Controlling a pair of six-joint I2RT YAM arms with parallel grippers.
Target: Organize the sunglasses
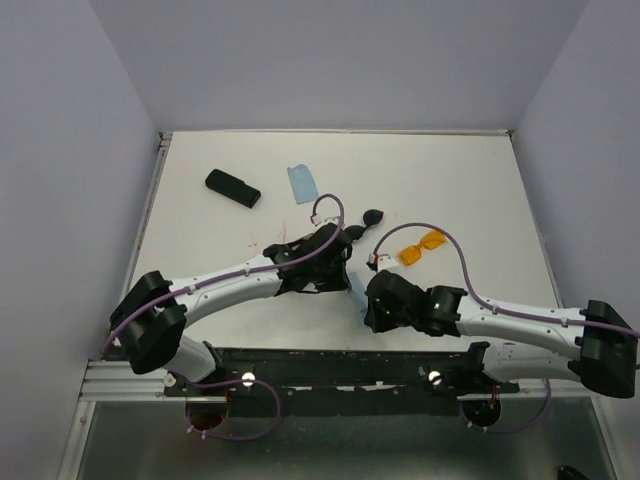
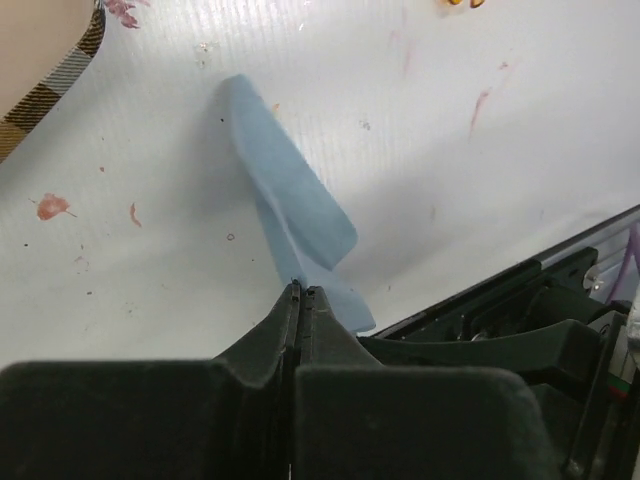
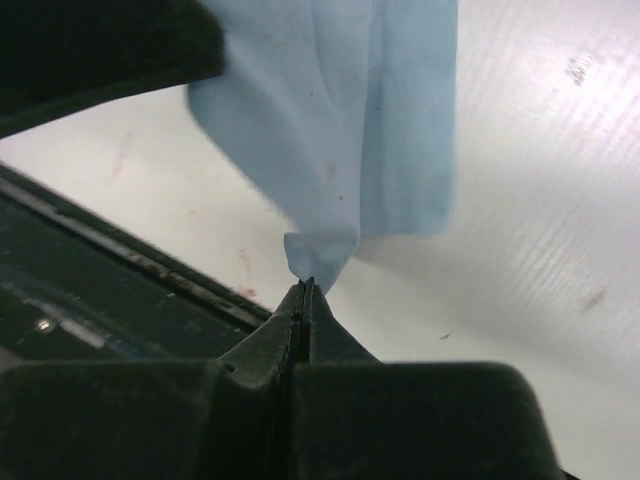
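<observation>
The white surface (image 1: 450, 180), flecked with reddish stains (image 2: 52, 207), carries a black case (image 1: 232, 187) at far left, a blue cloth (image 1: 302, 183) beside it, black sunglasses (image 1: 372, 216) in the middle, orange sunglasses (image 1: 422, 247) near them, and a plaid case (image 2: 40, 90). A second blue cloth (image 1: 357, 292) near the front edge is partly lifted.

Looks like a robotics lab test cell: bare white table (image 1: 450, 180) boxed in by plain grey walls (image 1: 330, 60), robot arms (image 1: 230, 285) bolted along a near-edge metal rail (image 1: 130, 380).
</observation>
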